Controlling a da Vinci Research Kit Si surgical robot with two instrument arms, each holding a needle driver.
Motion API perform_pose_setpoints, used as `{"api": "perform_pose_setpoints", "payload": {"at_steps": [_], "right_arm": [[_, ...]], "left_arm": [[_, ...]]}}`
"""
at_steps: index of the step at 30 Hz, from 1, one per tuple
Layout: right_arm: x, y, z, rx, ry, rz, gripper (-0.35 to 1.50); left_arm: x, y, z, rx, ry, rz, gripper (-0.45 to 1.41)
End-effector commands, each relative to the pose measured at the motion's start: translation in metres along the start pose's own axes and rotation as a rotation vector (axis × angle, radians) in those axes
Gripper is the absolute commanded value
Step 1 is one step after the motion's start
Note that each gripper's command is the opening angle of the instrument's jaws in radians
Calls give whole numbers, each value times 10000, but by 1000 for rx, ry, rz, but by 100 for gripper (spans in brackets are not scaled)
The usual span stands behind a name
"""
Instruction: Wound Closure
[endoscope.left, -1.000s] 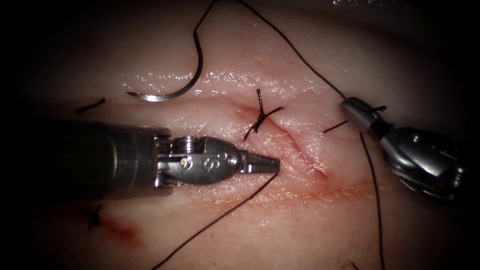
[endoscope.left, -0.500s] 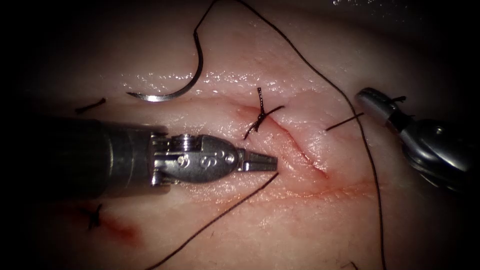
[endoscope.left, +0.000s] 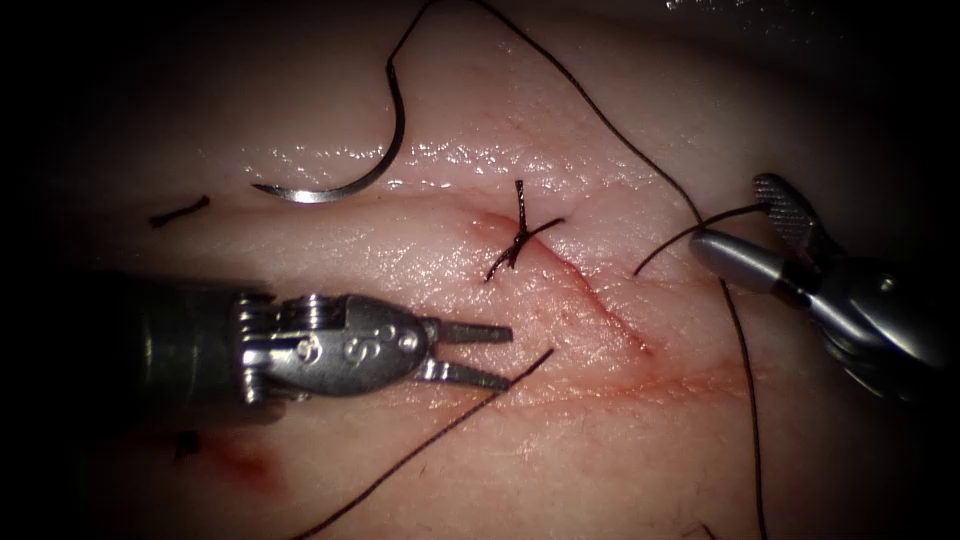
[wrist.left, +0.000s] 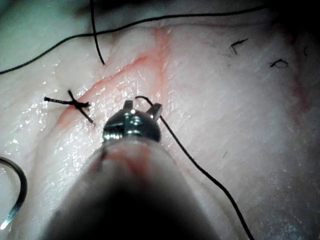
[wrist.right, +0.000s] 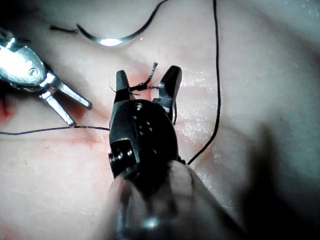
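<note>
Two tools work over the tissue, and one curved needle lies loose on its surface, up and to the left of the single tied knot at the cut's upper end, not in the tissue and held by neither tool. The left tool lies left of the cut with its jaws parted and holding nothing; one dark thread passes just under its lower jaw. The right tool sits right of the cut, jaws spread wide, with a thread end curling between them, ungripped.
</note>
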Motion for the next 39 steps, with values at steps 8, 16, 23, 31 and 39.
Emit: {"api": "perform_pose_setpoints", "payload": {"at_steps": [8,16,23,31,39], "right_arm": [[-11,-17,-35,37,-10,-11,126],[-24,-23,-35,42,-29,-23,118],[-30,-31,-28,38,-47,-40,116],[-33,-33,-28,41,-59,-43,106],[-34,-34,-29,43,-64,-44,96]], "left_arm": [[-8,43,-21,-2,-8,-183,103],[-40,73,-34,20,-115,-194,108],[-76,88,-49,42,-228,-235,108],[-98,105,-57,20,-279,-262,103],[-97,113,-67,-14,-270,-264,17]]}}
